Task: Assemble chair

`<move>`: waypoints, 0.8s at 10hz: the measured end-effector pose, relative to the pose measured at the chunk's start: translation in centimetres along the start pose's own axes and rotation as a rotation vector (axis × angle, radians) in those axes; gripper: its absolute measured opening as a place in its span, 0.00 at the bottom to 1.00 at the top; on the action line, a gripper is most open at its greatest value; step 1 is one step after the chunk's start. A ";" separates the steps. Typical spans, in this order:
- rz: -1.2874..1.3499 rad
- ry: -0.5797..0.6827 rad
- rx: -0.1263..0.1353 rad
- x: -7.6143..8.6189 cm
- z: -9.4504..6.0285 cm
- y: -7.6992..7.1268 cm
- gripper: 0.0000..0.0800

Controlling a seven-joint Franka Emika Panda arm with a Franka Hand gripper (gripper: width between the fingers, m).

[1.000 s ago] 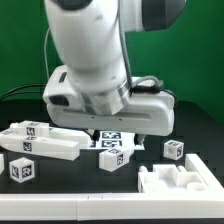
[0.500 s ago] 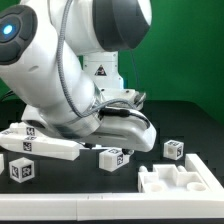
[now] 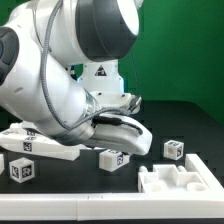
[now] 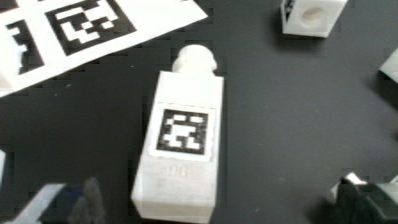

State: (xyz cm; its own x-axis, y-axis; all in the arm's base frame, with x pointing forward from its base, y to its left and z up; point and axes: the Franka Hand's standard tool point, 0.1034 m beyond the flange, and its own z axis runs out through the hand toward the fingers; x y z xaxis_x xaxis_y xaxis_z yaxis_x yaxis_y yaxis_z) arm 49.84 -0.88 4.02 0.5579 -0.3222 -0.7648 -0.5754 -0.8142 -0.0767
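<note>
In the wrist view a white chair bar (image 4: pixel 183 135) with one square tag lies lengthwise on the black table. Its near end sits between my fingertips (image 4: pixel 365 196), and nothing touches it. My gripper (image 4: pixel 214 205) is open, jaws wide on either side of the bar. In the exterior view the arm's hand (image 3: pixel 122 133) hangs low over the table centre and hides the fingers. More chair parts lie around: a long bar (image 3: pixel 45 146), a tagged block (image 3: pixel 20 170), a small block (image 3: pixel 113 159), a cube (image 3: pixel 175 149) and a large notched piece (image 3: pixel 176 181).
The marker board (image 4: pixel 71 30) lies beyond the bar's far end. Two more white pieces (image 4: pixel 311 15) (image 4: pixel 390 65) sit near it. A green wall backs the table. The robot body (image 3: pixel 60 70) fills the exterior view's left and centre.
The arm has swung toward the exterior view's left and its hand has settled lower over the table centre, covering the marker board there. The parts have not moved; the jaws stay open.
</note>
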 end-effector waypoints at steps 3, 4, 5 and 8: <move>0.132 -0.113 0.103 0.6 2.1 1.7 0.81; 0.154 -0.160 0.120 0.6 2.6 1.9 0.81; 0.153 -0.160 0.118 0.6 2.6 2.0 0.81; 0.172 -0.177 0.138 1.0 3.1 2.6 0.81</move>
State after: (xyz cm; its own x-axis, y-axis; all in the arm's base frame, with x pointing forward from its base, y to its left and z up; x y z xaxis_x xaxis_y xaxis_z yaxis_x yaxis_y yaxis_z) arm 47.05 -1.79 1.05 0.3388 -0.3513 -0.8728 -0.7353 -0.6776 -0.0127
